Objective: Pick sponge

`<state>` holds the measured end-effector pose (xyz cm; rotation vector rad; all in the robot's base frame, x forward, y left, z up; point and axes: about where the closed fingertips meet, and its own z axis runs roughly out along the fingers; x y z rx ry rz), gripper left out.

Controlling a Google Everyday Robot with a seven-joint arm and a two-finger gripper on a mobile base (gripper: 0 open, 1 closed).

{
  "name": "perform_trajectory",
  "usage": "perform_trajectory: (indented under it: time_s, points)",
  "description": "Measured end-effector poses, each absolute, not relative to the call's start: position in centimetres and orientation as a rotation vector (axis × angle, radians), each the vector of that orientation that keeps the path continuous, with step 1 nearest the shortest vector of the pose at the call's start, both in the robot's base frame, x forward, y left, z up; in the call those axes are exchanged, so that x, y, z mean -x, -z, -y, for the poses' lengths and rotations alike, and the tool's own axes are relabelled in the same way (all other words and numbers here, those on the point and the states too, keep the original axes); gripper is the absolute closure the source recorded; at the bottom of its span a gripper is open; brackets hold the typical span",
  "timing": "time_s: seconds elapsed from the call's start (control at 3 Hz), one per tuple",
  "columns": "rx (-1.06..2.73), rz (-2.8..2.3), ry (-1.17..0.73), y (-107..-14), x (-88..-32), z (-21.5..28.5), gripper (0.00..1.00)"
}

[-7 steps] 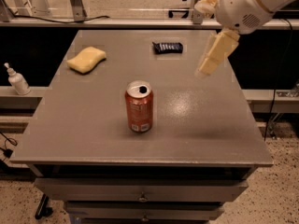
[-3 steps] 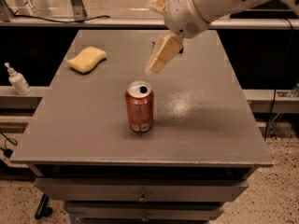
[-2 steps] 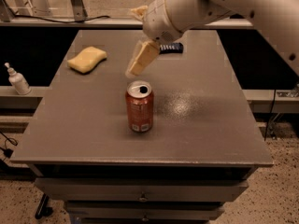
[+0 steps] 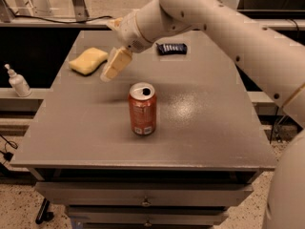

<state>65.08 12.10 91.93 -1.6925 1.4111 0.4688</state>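
Table (image 4: 205, 128) holds can (image 4: 142, 109); gripper (image 4: 113, 66) hovers beside sponge (image 4: 88, 61).

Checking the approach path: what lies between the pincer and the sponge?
Nothing: in the camera view the pincer hangs beside the sponge, with only bare table between them.

The arm (image 4: 228, 37) runs off the right edge; the gripper (image 4: 110, 71), beside the sponge (image 4: 88, 60), may hide its end.

One sponge (image 4: 88, 60), one soda can (image 4: 142, 109), one dark packet (image 4: 172, 47), one pump bottle (image 4: 18, 81), one hand (image 4: 114, 66) just beside the sponge
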Motion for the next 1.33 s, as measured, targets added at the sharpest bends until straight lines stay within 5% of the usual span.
perform_trajectory:
  time_s: [1.0,1.33]
  points:
    - [1.591,-1.508,-0.594,-86.4,-70.2,-20.2,0.00]
    - [1.570,-1.530,-0.598,-84.9,-71.1,-20.6,0.18]
